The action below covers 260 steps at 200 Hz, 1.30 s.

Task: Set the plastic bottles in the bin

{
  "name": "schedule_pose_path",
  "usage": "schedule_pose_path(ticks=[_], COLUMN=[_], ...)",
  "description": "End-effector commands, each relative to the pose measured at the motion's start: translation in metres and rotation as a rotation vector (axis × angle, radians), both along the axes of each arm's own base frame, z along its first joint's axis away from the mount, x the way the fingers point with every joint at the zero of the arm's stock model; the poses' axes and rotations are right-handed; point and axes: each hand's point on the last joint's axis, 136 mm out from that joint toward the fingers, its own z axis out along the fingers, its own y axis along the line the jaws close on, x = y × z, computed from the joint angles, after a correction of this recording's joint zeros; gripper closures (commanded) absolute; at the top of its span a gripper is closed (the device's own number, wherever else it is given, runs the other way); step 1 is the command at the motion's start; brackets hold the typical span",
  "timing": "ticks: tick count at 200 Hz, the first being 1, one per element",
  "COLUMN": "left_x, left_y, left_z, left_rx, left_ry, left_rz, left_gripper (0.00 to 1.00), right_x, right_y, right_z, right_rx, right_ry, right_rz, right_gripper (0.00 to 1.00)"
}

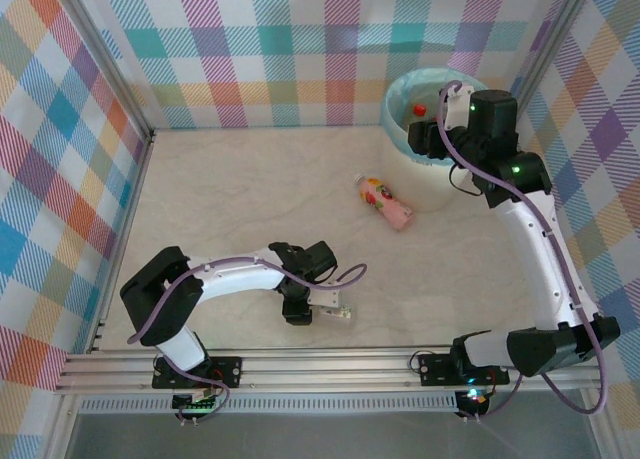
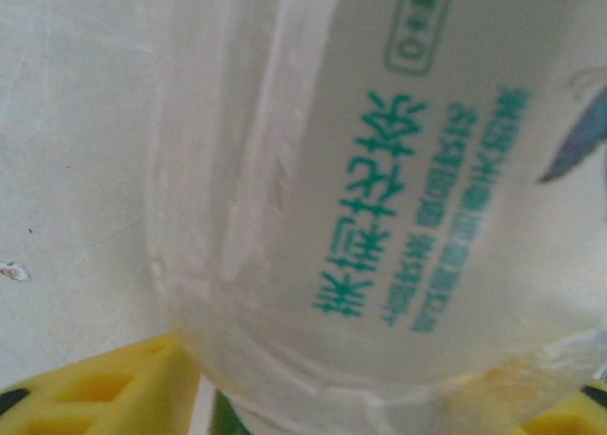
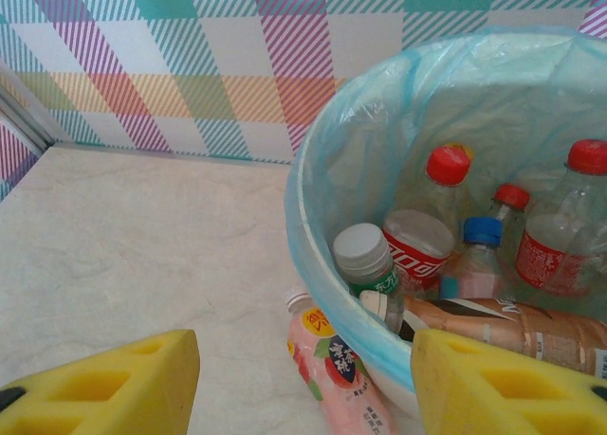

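A clear plastic bottle (image 2: 379, 189) with green print lies on the table, and my left gripper (image 2: 379, 383) is closing on it. One yellow finger (image 2: 104, 388) is on its left side and the other is at the right edge. From above, that bottle (image 1: 338, 314) pokes out to the right of the left gripper (image 1: 312, 311). A pink bottle (image 1: 385, 201) lies against the foot of the bin (image 1: 425, 184). My right gripper (image 3: 305, 359) hangs open over the bin's near rim (image 3: 302, 217), with nothing between its fingers. Several bottles (image 3: 417, 245) lie inside the bin, and the pink bottle (image 3: 341, 378) is below the rim.
The marble tabletop (image 1: 230, 199) is bare between the arms and the back wall, except for the pink bottle and the bin. Checked cloth walls close in the left, back and right sides. An aluminium rail (image 1: 320, 364) runs along the near edge, and a frame post (image 1: 130, 194) stands at the left.
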Motion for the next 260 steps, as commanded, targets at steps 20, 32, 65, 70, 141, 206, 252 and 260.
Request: schedule_pose_path(ticks=[20, 32, 65, 70, 141, 206, 252, 260], left_x=[-0.008, -0.005, 0.004, 0.005, 0.032, 0.088, 0.114, 0.116], left_y=[0.001, 0.0, -0.013, -0.015, -0.032, -0.022, -0.001, -0.002], left_z=[0.009, 0.013, 0.037, 0.042, 0.127, 0.279, 0.329, 0.331], left_rx=[-0.026, -0.04, -0.154, -0.177, -0.531, -1.097, -1.24, -1.244], left_ry=[0.003, -0.018, -0.073, -0.08, -0.209, -0.415, -0.519, -0.522], left_rz=[-0.016, -0.01, 0.016, 0.023, 0.134, 0.445, 0.602, 0.605], left_gripper=[0.48, 0.49, 0.59, 0.6, 0.66, 0.73, 0.82, 0.82], right_x=[-0.007, -0.008, -0.013, -0.014, -0.029, -0.076, -0.094, -0.093], right_y=[-0.002, -0.003, -0.002, -0.003, 0.006, 0.084, 0.122, 0.129], right_z=[0.021, 0.024, 0.031, 0.033, 0.05, 0.083, 0.08, 0.077], right_rx=[-0.02, -0.019, -0.007, -0.005, 0.039, 0.299, 0.353, 0.351], right_ry=[-0.082, -0.092, -0.116, -0.122, -0.166, -0.243, -0.208, -0.197], right_rz=[0.005, 0.006, 0.012, 0.012, 0.075, 0.605, 0.809, 0.808], right_gripper=[0.39, 0.39, 0.39, 0.39, 0.38, 0.31, 0.16, 0.13])
